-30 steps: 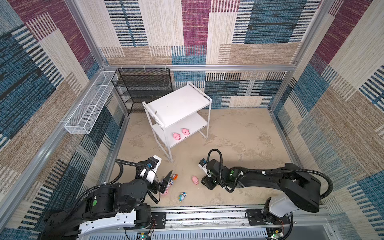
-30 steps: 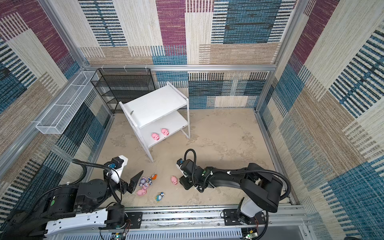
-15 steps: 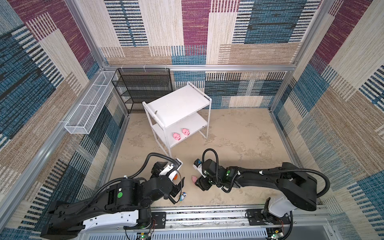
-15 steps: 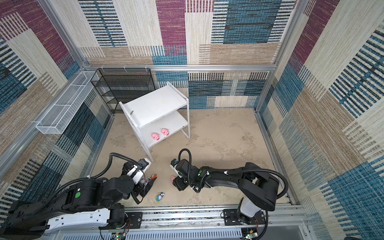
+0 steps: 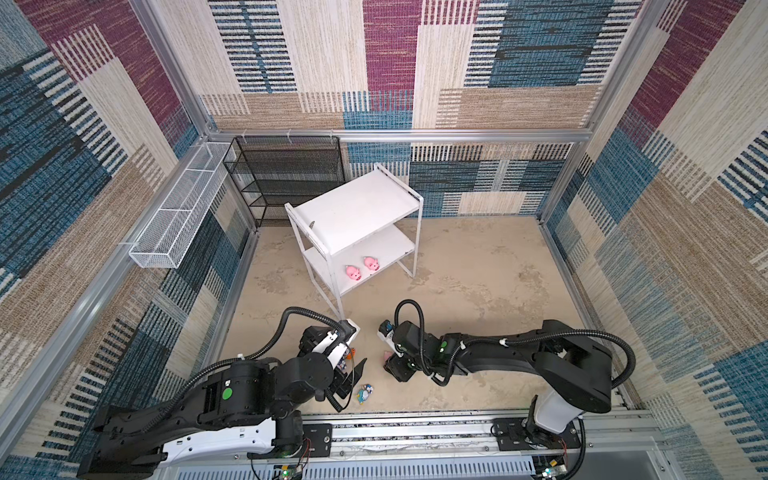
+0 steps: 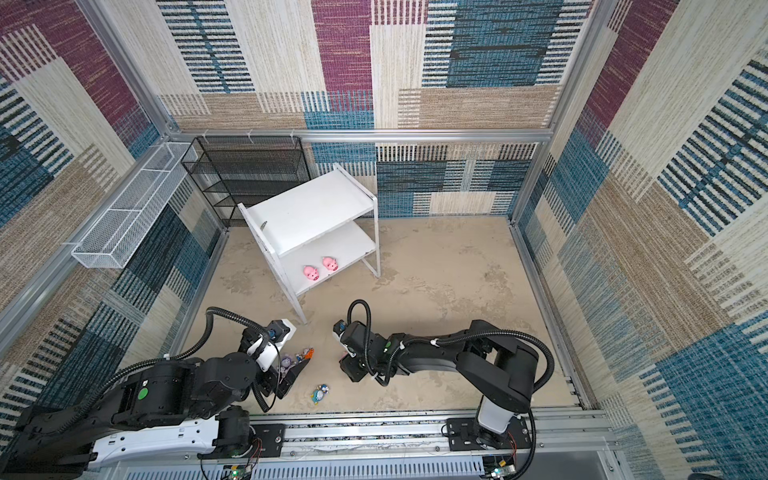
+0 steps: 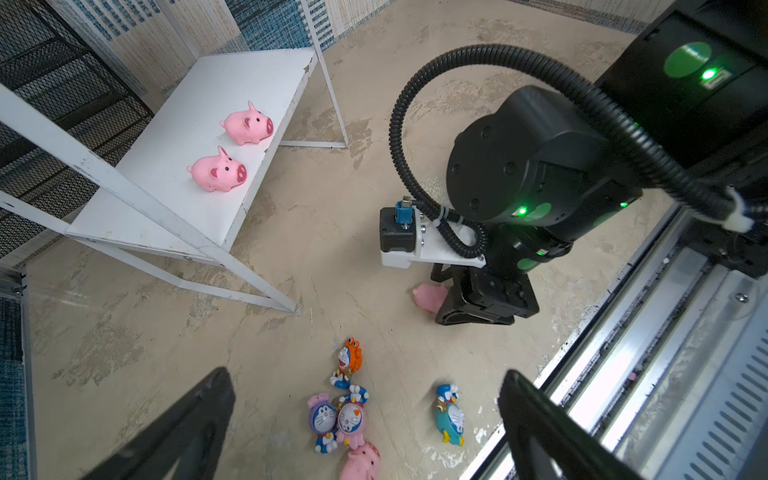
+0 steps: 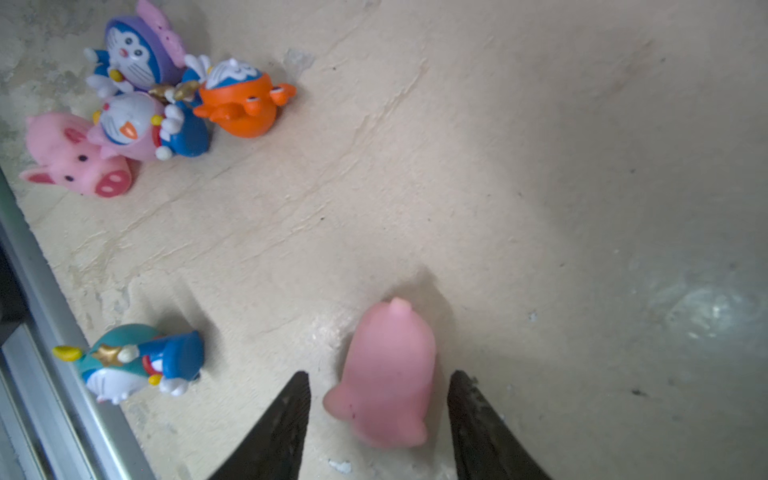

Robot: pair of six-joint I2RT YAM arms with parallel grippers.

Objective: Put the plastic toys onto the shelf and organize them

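Note:
The white shelf (image 5: 357, 208) stands at the back left, and two pink pigs (image 5: 353, 273) (image 7: 218, 170) sit on its lower board. Near the front rail a third pig (image 8: 390, 365) lies on the floor. My right gripper (image 8: 380, 375) is open around it, with a gap showing on each side. My left gripper (image 7: 365, 375) hangs wide open above a cluster of orange-hooded (image 7: 349, 357), purple-hooded (image 7: 322, 417) and pink-hooded (image 7: 348, 417) figurines and another pig (image 7: 361, 461). A teal-blue figurine (image 7: 451, 411) lies apart from them.
A black mesh rack (image 5: 286, 174) stands behind the shelf. A long white wire basket (image 5: 178, 216) hangs on the left wall. The aluminium front rail (image 8: 62, 374) runs close beside the toys. Patterned walls enclose the floor.
My left arm has swung in from the left and now holds its open gripper over the toy cluster. My right gripper has shifted a little left, to either side of the floor pig.

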